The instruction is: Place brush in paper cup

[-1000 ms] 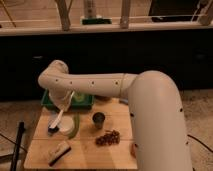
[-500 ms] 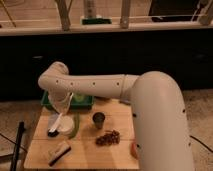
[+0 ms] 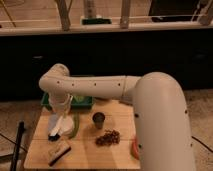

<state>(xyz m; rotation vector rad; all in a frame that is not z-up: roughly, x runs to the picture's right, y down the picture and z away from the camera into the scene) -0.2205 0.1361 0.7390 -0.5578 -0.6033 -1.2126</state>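
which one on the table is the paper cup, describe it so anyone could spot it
Start at the wooden table and go to its left side, under the arm's gripper. The paper cup sits there, short, white and wide-rimmed. The metal cup to its right is small and dark, and the wooden scrub brush lies nearer the front edge.

The bench [image 3: 120, 159] carries one paper cup [image 3: 59, 124]; one brush [image 3: 54, 135]; one metal cup [image 3: 99, 119]; one wooden scrub brush [image 3: 58, 152]; one green tray [image 3: 85, 104]; one pile of brown pieces [image 3: 107, 138]; one end effector [image 3: 59, 116] sits above the paper cup.
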